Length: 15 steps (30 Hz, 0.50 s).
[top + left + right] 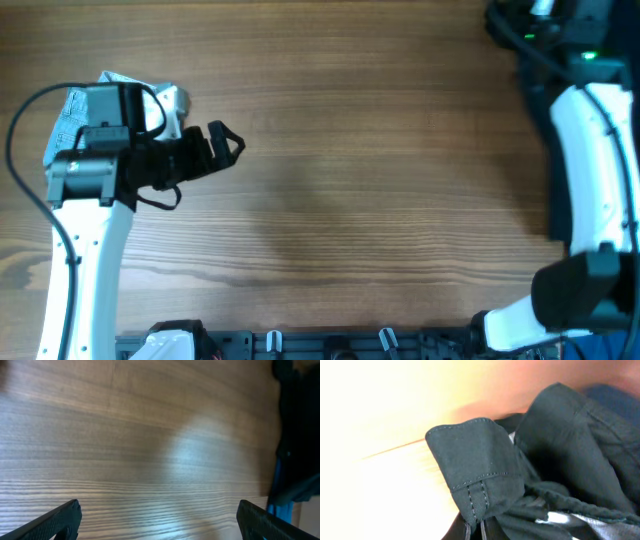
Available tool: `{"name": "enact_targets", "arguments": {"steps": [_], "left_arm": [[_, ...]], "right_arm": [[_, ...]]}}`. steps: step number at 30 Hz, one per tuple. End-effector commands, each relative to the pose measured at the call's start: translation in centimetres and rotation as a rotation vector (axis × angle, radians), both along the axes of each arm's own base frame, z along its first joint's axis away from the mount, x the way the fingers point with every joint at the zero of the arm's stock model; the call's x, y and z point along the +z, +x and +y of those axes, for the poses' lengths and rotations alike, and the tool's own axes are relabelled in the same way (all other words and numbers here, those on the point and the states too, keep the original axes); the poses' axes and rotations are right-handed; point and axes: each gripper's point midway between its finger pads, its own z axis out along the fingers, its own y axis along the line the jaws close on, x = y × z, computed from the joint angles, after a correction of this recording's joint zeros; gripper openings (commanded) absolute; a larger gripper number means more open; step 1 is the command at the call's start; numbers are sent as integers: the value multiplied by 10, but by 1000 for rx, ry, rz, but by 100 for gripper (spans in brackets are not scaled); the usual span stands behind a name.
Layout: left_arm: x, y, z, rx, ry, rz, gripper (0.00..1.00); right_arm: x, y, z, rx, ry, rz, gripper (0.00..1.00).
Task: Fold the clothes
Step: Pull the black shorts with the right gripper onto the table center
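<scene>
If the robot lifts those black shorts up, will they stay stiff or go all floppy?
Probably floppy: the black shorts lie in soft folds and creases, so they should droop. Likely light, as the cloth looks thin. The stitched hem may hold its shape slightly better.

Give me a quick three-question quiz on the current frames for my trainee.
1. True or false: the left claw is shut on fabric.
2. The right wrist view mostly shows: A) black shorts with a stitched hem, B) denim, C) bare table.
3. What does the left arm partly cover in the overhead view?
Key: 1 false, it is open; 2 A; 3 a light-blue garment.
</scene>
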Motion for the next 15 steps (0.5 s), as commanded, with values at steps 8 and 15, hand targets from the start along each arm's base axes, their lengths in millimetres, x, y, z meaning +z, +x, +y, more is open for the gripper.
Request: {"name": "enact_targets", "arguments": {"steps": [8,15], "left_arm": [[81,-3,37,111,68,-270,100],[71,-9,66,214,214,-227,100]], "right_arm": [[-102,-132,318,769,16,368,4],[-135,-216,396,1034,-173,408,61]]}}
